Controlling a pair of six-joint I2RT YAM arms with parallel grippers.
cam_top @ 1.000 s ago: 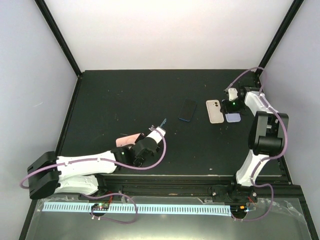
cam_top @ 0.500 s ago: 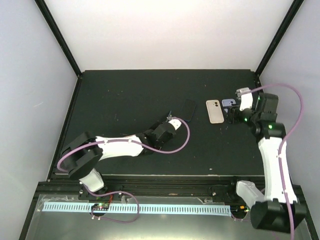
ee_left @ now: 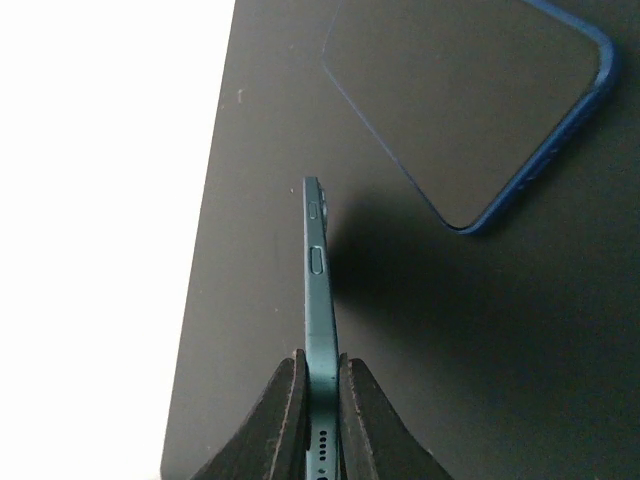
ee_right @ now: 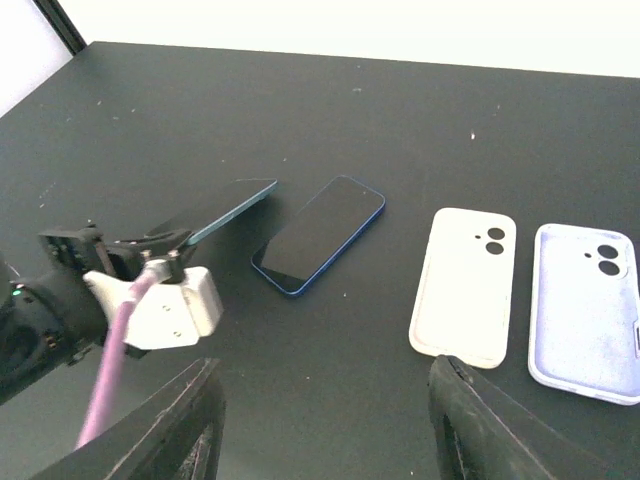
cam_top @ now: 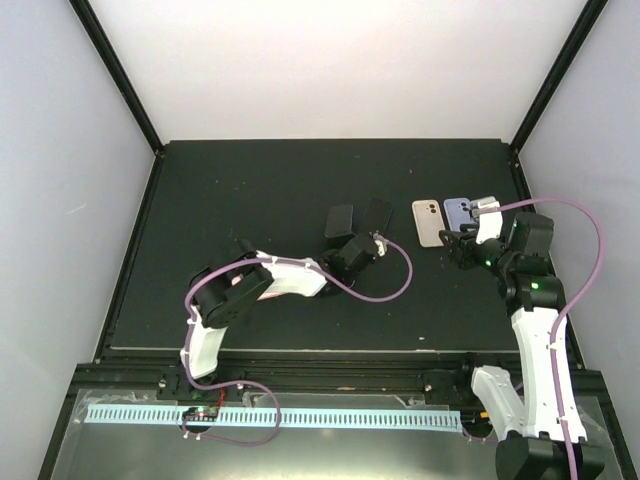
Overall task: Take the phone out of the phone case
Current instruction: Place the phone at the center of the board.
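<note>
My left gripper (ee_left: 320, 356) is shut on the bottom end of a thin teal phone (ee_left: 317, 270), held edge-on above the table. From above, this gripper (cam_top: 351, 241) is at mid-table with the phone (cam_top: 339, 220) sticking out towards the back. A blue-rimmed phone (cam_top: 378, 214) lies screen up just right of it. A white phone case (cam_top: 430, 222) and a lilac phone case (cam_top: 459, 212) lie flat further right, camera cutouts showing. My right gripper (cam_top: 458, 246) hovers open just in front of the cases, holding nothing (ee_right: 322, 378).
The black table (cam_top: 250, 190) is walled by white panels with black corner posts at the back. My left arm (cam_top: 280, 278) stretches across the table's middle, with its purple cable (cam_top: 395, 285) looping to the right. The right arm (cam_top: 535, 310) stands along the right edge.
My left arm swung towards the back right, carrying the teal phone down beside the blue one. My right gripper opened and drew back from the lilac case.
</note>
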